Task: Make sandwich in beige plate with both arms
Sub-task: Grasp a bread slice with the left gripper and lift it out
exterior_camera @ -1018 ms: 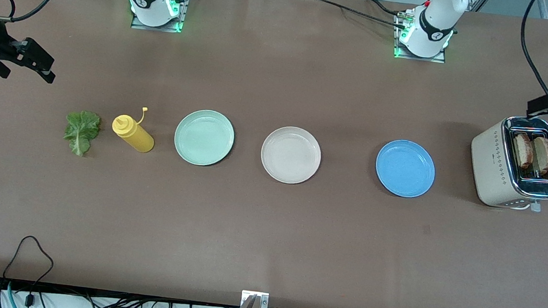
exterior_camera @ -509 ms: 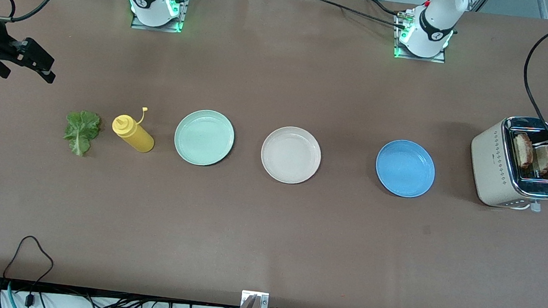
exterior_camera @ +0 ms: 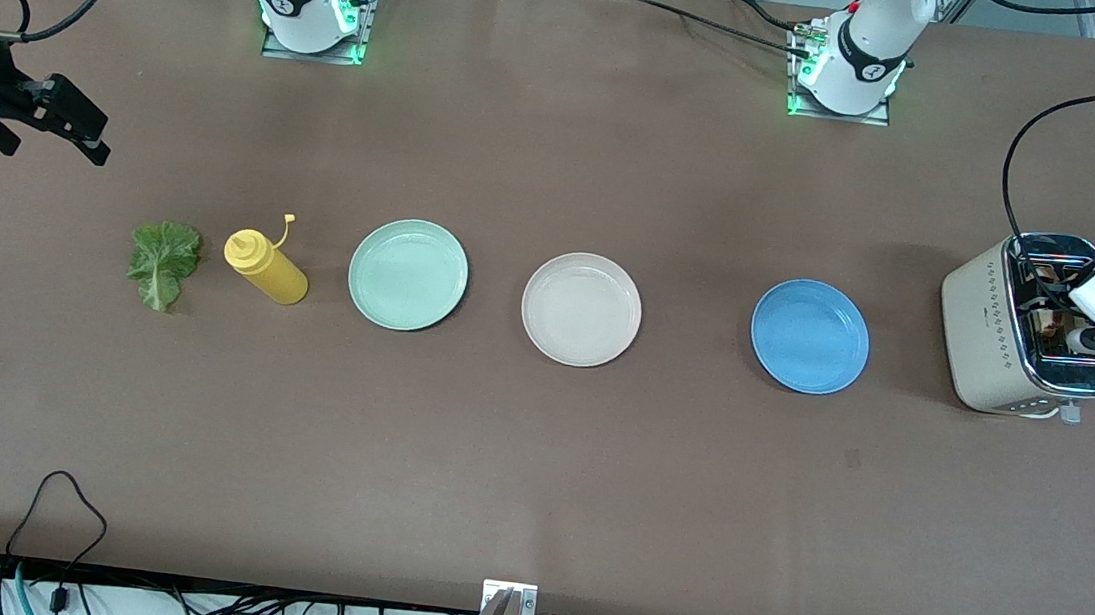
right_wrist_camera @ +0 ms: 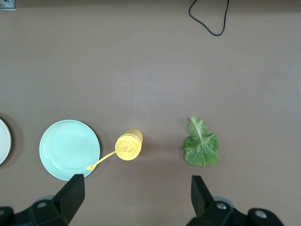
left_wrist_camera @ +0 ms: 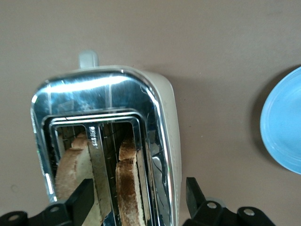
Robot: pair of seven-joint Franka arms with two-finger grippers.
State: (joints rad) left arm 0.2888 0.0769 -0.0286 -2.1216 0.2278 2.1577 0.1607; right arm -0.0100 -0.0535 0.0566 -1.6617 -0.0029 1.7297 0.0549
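Note:
Two toasted bread slices (left_wrist_camera: 128, 186) stand in the slots of a beige toaster (exterior_camera: 992, 330) at the left arm's end of the table. My left gripper (exterior_camera: 1082, 334) is over the toaster, open; in the left wrist view (left_wrist_camera: 138, 202) one slice lies between its spread fingers, untouched. The lettuce leaf (exterior_camera: 162, 260) lies flat at the right arm's end; it also shows in the right wrist view (right_wrist_camera: 201, 146). The beige plate (exterior_camera: 581, 309) sits empty mid-table. My right gripper (exterior_camera: 87, 135) hangs open and empty (right_wrist_camera: 136, 193) in the air, waiting.
A yellow squeeze bottle (exterior_camera: 265, 265) stands between the lettuce and a mint-green plate (exterior_camera: 408, 274). A blue plate (exterior_camera: 810, 336) sits between the beige plate and the toaster. Cables lie at the table's near edge.
My left arm has swung in from beside the toaster to over its slots, now covering most of the bread in the front view. The right arm has not moved.

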